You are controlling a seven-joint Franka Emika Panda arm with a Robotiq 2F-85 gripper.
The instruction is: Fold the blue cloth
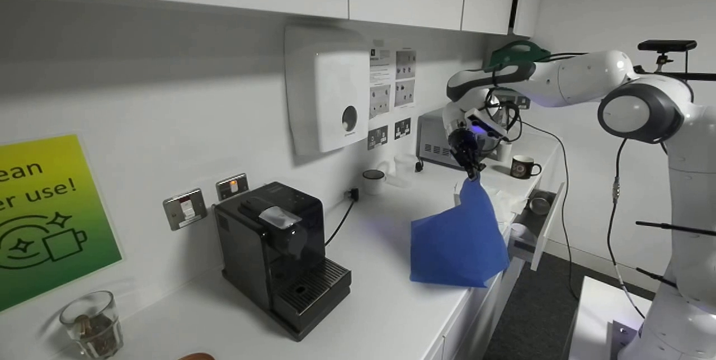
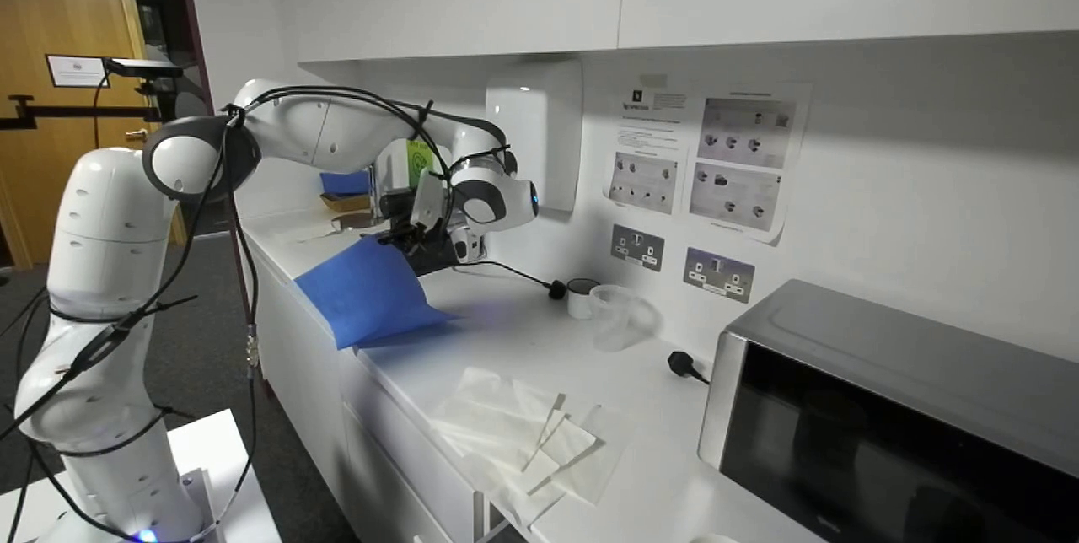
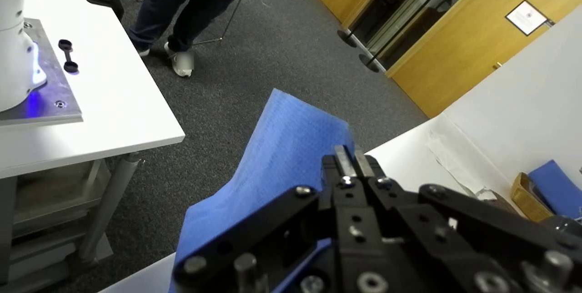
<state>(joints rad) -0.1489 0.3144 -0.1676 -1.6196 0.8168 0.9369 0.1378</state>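
Observation:
The blue cloth [image 1: 458, 240] hangs from my gripper [image 1: 474, 174] over the white counter in an exterior view. It is pinched near one edge or corner, with the rest spread out below. The cloth [image 2: 371, 294] in an exterior view slants down, with one part out over the counter's front edge and a corner low at the counter top. In the wrist view, my gripper [image 3: 353, 154] has its fingers nearly together at the cloth's [image 3: 291, 133] edge. The cloth runs along the left of the fingers. Its lower part is hidden there by the gripper.
A black coffee machine [image 1: 279, 254] stands against the wall. White papers [image 2: 539, 442] lie by the open drawer [image 1: 545, 226]. A microwave [image 2: 885, 408], a white mug [image 1: 373, 182] and a dark mug [image 1: 523, 167] stand on the counter. A basket [image 3: 529, 197] holds another blue item.

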